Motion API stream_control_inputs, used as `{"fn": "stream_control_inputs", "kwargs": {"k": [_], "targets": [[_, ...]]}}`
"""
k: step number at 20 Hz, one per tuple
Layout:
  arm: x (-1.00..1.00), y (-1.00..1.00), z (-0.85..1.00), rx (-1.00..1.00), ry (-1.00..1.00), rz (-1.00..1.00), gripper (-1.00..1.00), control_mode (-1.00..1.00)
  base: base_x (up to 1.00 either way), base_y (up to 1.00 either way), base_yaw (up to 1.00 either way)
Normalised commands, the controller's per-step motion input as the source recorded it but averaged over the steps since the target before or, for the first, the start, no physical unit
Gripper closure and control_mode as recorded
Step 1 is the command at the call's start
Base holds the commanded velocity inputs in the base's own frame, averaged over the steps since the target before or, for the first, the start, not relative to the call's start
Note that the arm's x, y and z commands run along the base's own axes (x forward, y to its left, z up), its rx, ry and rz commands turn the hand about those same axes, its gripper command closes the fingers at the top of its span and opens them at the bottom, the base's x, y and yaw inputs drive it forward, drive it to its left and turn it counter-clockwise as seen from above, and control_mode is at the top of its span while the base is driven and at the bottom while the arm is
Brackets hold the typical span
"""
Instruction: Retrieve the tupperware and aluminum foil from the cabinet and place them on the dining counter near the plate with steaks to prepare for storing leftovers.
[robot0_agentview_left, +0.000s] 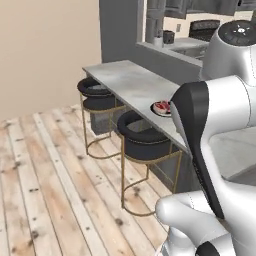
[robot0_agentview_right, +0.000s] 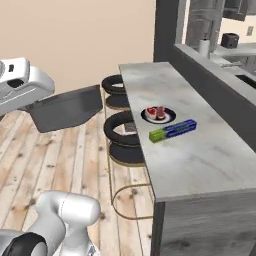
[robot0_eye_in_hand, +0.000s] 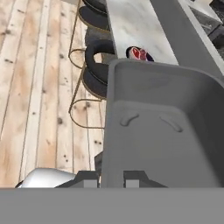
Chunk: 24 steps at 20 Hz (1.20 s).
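Pincer (robot0_eye_in_hand: 111, 178) gripping tupperware (robot0_eye_in_hand: 162, 131), tips cropped

Showing dark grey tupperware (robot0_agentview_right: 65, 112), blue aluminum foil (robot0_agentview_right: 173, 131) carton with lime-green end, light-grey marbled dining counter (robot0_agentview_right: 210, 155), black gold-legged stools (robot0_agentview_left: 142, 145), red steaks (robot0_agentview_right: 156, 112) on a dark-rimmed plate (robot0_agentview_right: 170, 118).

The arm (robot0_agentview_left: 220, 115) is glossy white, built of fat rounded segments. A broad black band runs down one link at three o'clock in the left base view, narrowing to a point. At one o'clock sits a dark round joint cap (robot0_agentview_left: 241, 31) with small pale marks. The hand (robot0_agentview_right: 20, 82) is a boxy white block bearing a small dark oval recess.
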Motion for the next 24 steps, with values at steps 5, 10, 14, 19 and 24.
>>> {"fn": "stream_control_inputs", "kwargs": {"k": [5, 10, 14, 19, 24], "targets": [[0.00, 0.00, 0.00, 0.00, 0.00, 0.00, 1.00, 1.00, 0.76, 0.85, -0.55], [0.00, 0.00, 0.00, 0.00, 0.00, 0.00, 1.00, 1.00, 0.75, 0.84, -0.56], [0.00, 0.00, 0.00, 0.00, 0.00, 0.00, 1.00, 1.00, 0.74, 0.84, -0.57], [0.00, 0.00, 0.00, 0.00, 0.00, 0.00, 1.00, 1.00, 0.73, 0.82, -0.57], [0.00, 0.00, 0.00, 0.00, 0.00, 0.00, 1.00, 1.00, 0.71, 0.73, -0.58]]}}
